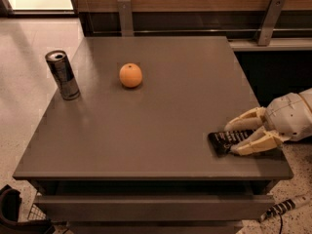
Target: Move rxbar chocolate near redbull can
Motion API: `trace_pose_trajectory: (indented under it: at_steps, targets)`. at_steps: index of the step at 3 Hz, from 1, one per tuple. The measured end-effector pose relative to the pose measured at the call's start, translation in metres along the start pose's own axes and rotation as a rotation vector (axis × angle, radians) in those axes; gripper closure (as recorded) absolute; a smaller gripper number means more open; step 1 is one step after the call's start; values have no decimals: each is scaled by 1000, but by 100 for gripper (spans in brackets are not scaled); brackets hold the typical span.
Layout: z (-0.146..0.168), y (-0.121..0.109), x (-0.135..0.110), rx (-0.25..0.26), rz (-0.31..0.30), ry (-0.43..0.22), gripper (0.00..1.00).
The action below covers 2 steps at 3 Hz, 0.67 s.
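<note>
The rxbar chocolate (230,140) is a flat black wrapper bar lying near the front right corner of the grey table (161,111). My gripper (235,137) reaches in from the right with its cream fingers (246,117) on either side of the bar's right end, close around it at table level. The redbull can (63,75) stands upright at the table's far left edge, well apart from the bar.
A round orange (130,75) sits on the table right of the can, towards the back. A wooden wall with metal brackets (125,16) runs behind the table. The table's right and front edges are close to the bar. A dark object (12,208) is on the floor at lower left.
</note>
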<state>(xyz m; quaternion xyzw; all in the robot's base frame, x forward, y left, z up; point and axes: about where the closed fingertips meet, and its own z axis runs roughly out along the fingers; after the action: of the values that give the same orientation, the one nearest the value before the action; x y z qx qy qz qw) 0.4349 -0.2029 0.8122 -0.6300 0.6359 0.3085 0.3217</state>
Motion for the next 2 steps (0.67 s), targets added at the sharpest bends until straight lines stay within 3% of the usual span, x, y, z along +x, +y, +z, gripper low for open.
trace_pose_trajectory:
  at_steps: [1, 2]
  targets:
    - [0, 0, 0, 0, 0, 0, 100]
    - [-5, -13, -30, 29, -17, 6, 100]
